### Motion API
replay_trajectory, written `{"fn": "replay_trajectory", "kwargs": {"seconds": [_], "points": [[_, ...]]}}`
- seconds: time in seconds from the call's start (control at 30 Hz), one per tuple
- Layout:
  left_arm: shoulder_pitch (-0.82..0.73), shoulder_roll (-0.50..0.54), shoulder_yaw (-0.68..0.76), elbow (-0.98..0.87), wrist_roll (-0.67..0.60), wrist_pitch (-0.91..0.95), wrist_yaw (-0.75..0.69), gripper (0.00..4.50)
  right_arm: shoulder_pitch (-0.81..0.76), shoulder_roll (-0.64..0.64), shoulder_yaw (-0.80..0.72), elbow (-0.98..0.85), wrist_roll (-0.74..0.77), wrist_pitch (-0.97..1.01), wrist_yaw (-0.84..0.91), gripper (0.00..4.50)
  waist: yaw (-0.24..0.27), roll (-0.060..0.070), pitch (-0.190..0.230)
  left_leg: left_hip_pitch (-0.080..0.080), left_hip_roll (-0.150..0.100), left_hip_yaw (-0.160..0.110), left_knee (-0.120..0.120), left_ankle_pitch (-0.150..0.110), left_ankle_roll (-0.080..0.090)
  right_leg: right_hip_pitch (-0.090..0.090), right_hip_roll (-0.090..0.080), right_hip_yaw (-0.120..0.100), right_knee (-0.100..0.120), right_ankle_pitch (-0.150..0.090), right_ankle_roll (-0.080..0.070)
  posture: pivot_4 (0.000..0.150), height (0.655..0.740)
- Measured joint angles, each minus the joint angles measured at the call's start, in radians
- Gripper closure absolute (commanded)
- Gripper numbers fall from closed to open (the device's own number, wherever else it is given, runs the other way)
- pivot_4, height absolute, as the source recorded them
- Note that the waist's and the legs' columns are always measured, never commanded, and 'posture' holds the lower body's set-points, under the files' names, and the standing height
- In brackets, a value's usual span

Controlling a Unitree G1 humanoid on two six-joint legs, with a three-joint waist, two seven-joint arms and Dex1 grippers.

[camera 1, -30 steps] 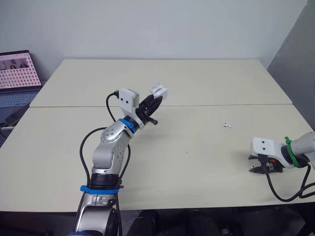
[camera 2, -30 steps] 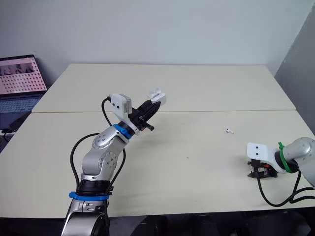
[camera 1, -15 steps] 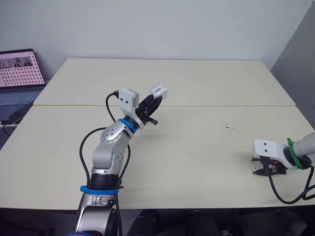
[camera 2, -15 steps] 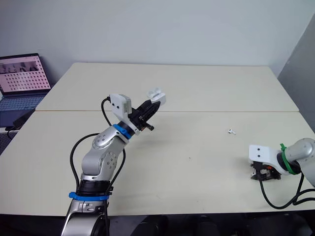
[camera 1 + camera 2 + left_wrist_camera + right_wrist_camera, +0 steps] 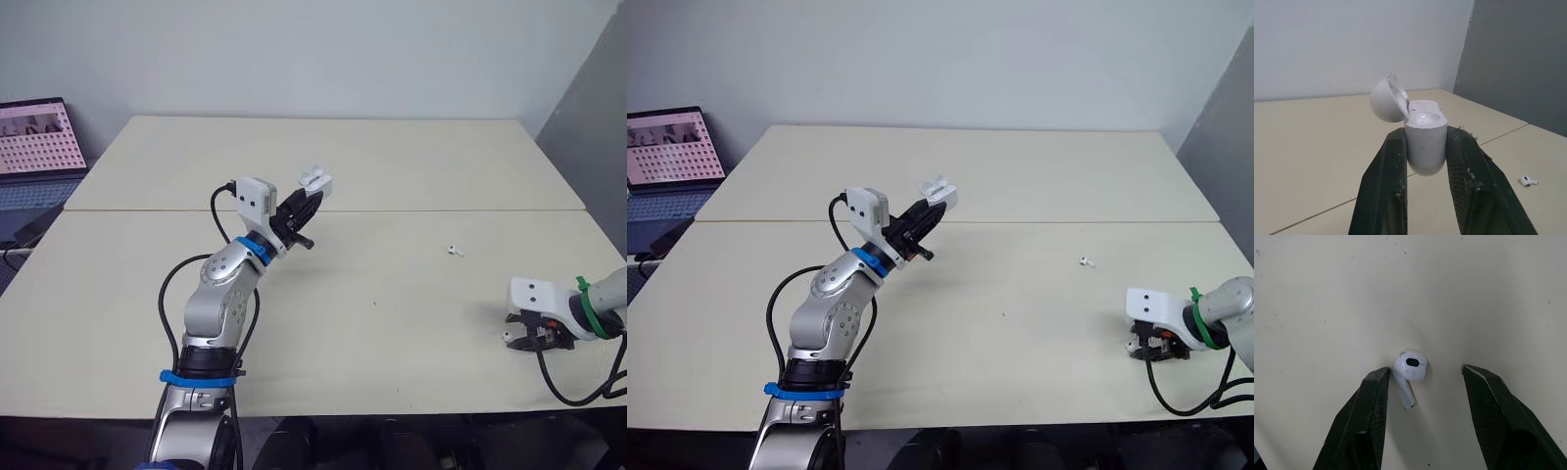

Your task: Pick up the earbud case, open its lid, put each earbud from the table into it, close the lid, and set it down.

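Though open-lidded, glossy rounded earbud case (image 5: 1424, 147) in left gripper (image 5: 1428, 133)

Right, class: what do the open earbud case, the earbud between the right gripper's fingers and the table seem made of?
The earbud case: probably smooth white plastic, soft sheen on its rounded shell. The earbud at the right gripper: likely glossy white plastic, with a dark port. The table: perhaps matte cream laminate; flat, speckled, no grain.
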Motion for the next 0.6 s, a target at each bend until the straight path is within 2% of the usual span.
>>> {"fn": "replay_trajectory", "kwargs": {"seconds": [0.13, 0.37, 0.43, 0.5, 0.6], "points": [[0.0, -0.001, -0.001, 0.0, 0.0, 0.0, 0.0, 3.77, 0.008, 0.01, -0.002, -0.026, 0.001, 0.015, 0.0, 4.03, -0.005, -0.002, -0.001, 0.0, 0.001, 0.0, 0.0, 0.0, 0.0, 0.0, 0.001, 0.0, 0.0, 0.0, 0.0, 0.15, 0.74], [0.0, -0.002, -0.004, 0.0, 0.0, 0.0, -0.001, 3.77, 0.001, 0.053, -0.026, -0.025, 0.014, 0.048, -0.002, 4.09, -0.008, -0.003, -0.001, 0.0, 0.001, 0.0, 0.0, 0.0, 0.0, -0.001, 0.001, 0.0, 0.0, 0.0, 0.0, 0.15, 0.74], [0.002, -0.003, -0.009, 0.0, 0.0, 0.0, -0.004, 3.77, -0.028, 0.125, -0.04, -0.042, 0.062, 0.086, -0.014, 4.09, -0.015, -0.003, -0.001, 0.0, 0.002, 0.0, -0.001, 0.0, 0.0, -0.002, 0.002, 0.001, 0.001, 0.0, 0.0, 0.15, 0.74], [0.006, -0.007, -0.022, -0.001, 0.0, 0.0, -0.009, 3.77, -0.083, 0.248, -0.049, -0.094, 0.14, 0.144, -0.047, 4.09, -0.022, -0.002, -0.001, 0.0, 0.002, 0.001, -0.001, 0.0, 0.0, -0.003, 0.002, 0.001, 0.003, 0.0, 0.0, 0.15, 0.74], [0.014, -0.024, -0.039, -0.003, -0.003, -0.003, -0.028, 3.77, -0.24, 0.467, -0.12, -0.172, 0.282, 0.33, -0.184, 4.09, -0.027, -0.001, -0.001, -0.002, 0.003, 0.0, 0.0, 0.001, -0.003, -0.006, 0.003, 0.001, 0.004, 0.001, -0.001, 0.15, 0.74]]}}
